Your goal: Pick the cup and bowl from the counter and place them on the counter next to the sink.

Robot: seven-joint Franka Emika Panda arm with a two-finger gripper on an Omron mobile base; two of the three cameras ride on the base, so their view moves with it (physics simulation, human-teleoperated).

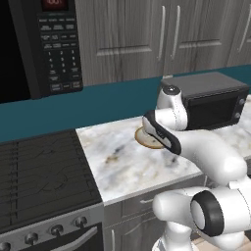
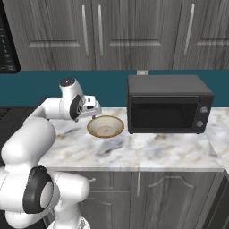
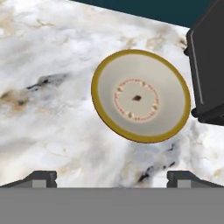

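Risk: you could clip the toaster oven (image 2: 169,103) closing on the bowl (image 2: 105,126), since the two sit just beside each other; the thin shallow rim may also slip out of a flat pinch. Your claw (image 3: 112,177) is released, jaws spread wide, empty. The bowl rests upright on the countertop (image 2: 147,152), ahead of and below the fingertips, not touching them.
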